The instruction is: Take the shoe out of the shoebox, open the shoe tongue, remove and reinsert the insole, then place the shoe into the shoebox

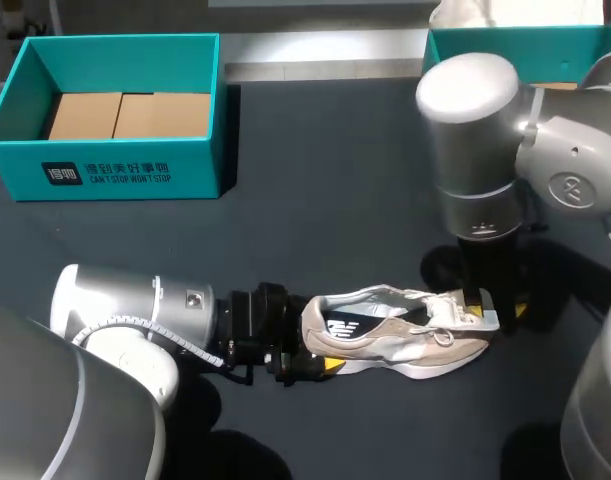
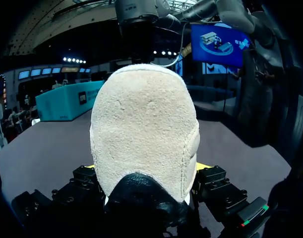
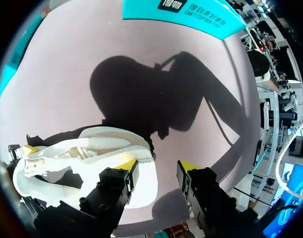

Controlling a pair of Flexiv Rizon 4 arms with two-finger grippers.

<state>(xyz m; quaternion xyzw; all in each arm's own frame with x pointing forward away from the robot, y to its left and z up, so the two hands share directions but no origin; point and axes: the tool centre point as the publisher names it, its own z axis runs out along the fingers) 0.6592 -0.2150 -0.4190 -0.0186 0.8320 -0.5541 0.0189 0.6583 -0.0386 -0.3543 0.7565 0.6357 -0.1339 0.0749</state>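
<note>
Beige suede sneaker (image 1: 400, 335) with white mesh and a white sole lies on the dark grey table (image 1: 315, 200) at the lower centre of the head view, heel to the left and toe to the right, outside both boxes. At upper left stands an open teal cardboard shoebox (image 1: 115, 165) with brown cardboard inserts (image 1: 125, 115) inside. From the lower left, the left gripper (image 1: 315, 362) is clamped on the sneaker's heel, one finger on each side. Over the toe hangs the right gripper (image 3: 157, 171), fingers spread apart, one against the folded-forward tongue and the other clear of it. A second teal box (image 1: 545, 45) sits at upper right.
</note>
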